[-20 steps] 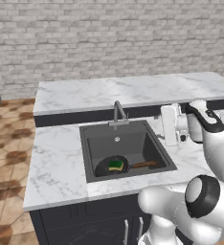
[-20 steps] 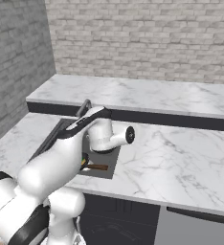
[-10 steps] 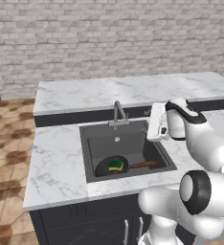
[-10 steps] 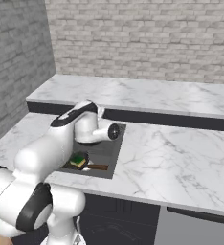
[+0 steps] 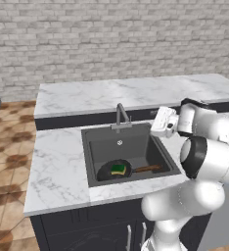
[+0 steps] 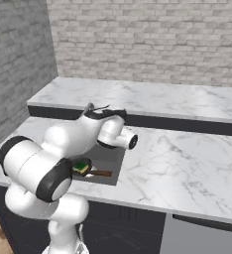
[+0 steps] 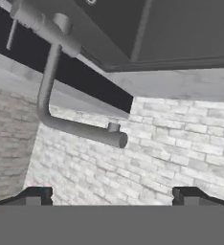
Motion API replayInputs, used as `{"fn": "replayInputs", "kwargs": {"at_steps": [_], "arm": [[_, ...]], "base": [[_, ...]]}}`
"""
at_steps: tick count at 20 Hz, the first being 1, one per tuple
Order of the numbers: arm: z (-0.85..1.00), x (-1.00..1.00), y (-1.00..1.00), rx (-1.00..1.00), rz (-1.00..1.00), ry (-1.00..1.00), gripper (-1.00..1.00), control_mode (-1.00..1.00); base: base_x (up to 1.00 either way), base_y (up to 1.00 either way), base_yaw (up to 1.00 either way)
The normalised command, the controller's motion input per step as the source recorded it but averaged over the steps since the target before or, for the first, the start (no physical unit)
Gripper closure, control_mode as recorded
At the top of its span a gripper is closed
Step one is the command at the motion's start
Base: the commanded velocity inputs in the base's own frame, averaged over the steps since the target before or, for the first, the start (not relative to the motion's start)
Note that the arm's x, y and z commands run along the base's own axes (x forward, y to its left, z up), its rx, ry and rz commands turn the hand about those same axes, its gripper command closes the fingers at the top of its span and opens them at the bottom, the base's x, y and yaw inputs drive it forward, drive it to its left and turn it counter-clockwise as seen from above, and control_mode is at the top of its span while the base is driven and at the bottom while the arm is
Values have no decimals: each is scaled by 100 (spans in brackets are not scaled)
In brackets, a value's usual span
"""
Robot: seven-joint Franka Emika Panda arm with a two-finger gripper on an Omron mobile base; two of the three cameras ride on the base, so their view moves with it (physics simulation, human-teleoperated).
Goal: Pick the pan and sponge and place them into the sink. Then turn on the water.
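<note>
Hovering with pincer (image 7: pixel 112 194) fingers wide apart, gripping nothing, facing the faucet (image 7: pixel 61 86). Lying in the sink (image 5: pixel 158 147): pan (image 5: pixel 106 172) carrying sponge (image 5: pixel 118 169).

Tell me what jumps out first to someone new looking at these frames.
The pan lies in the sink with the sponge on it, its wooden handle pointing right. The arm's hand hangs over the sink's right rim, level with the faucet, and the gripper is open with nothing in it. In the hand view the faucet fills the upper left; no water is running from it.
</note>
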Motion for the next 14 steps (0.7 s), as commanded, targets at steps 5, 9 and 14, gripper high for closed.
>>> {"fn": "replayInputs", "kwargs": {"at_steps": [5,9,14], "arm": [[-22,29,-8,35,0,4,-100,-100],[-7,16,4,10,-1,0,-100,-100],[-11,9,14,0,0,0,-100,-100]], "base": [[0,0,0],[0,0,0],[0,0,0]]}}
